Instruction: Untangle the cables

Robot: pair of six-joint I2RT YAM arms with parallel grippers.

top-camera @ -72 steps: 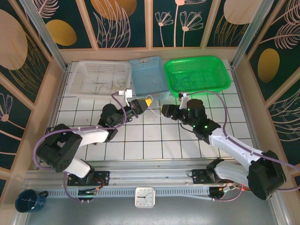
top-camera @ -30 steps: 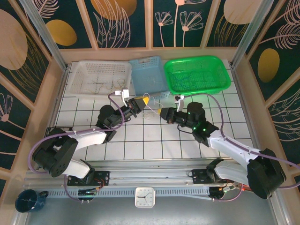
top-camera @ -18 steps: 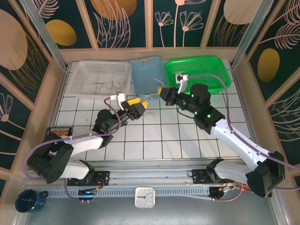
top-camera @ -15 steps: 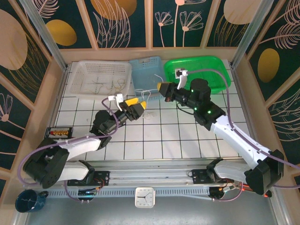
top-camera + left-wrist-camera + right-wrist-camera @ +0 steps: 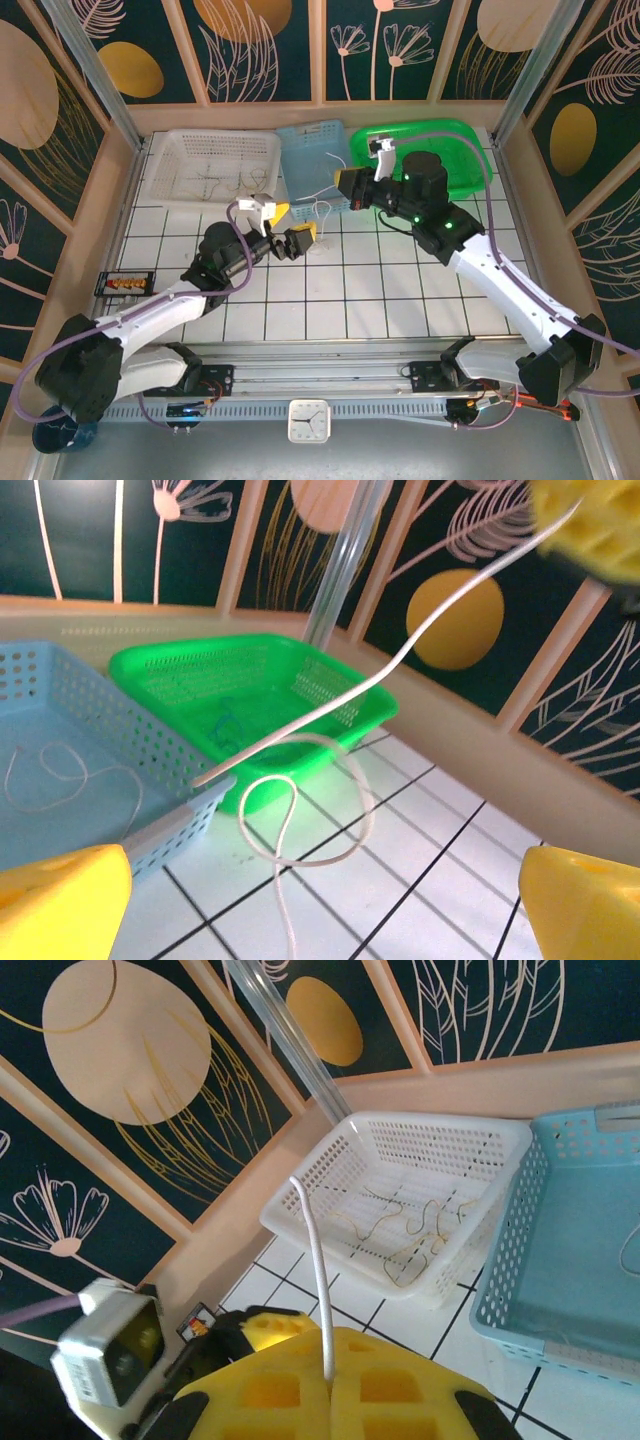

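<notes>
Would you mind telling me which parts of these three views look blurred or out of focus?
Left wrist: the left fingers at the bottom corners are soft, the white cable fairly crisp. Right wrist: the right fingers look slightly soft up close, the white basket sharp. Top external: evenly lit and sharp across the table.

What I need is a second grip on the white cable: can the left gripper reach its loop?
Probably yes: the left gripper is open, and the white cable loops just ahead of it, nothing between. The right gripper pinches its upper end.
</notes>
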